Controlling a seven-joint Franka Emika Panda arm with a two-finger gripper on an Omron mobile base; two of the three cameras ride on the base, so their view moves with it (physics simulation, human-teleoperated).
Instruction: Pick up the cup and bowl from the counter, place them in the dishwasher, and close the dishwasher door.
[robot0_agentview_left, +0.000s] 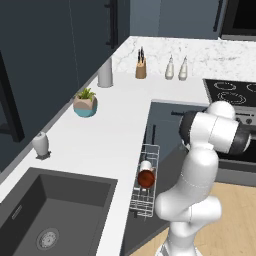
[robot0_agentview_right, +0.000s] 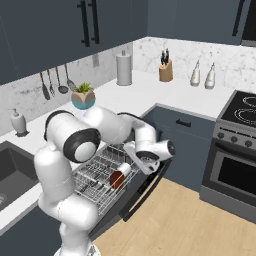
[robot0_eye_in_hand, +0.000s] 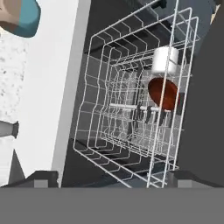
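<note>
The white marbled worktop is running along dark cabinets. The bowl, reddish-brown, and the pale cup are lying touching near the wire rack's outer edge. The gripper is hanging released above the rack.

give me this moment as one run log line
cup in rack | bowl in rack beside cup | gripper open, empty, over rack | door open
</note>
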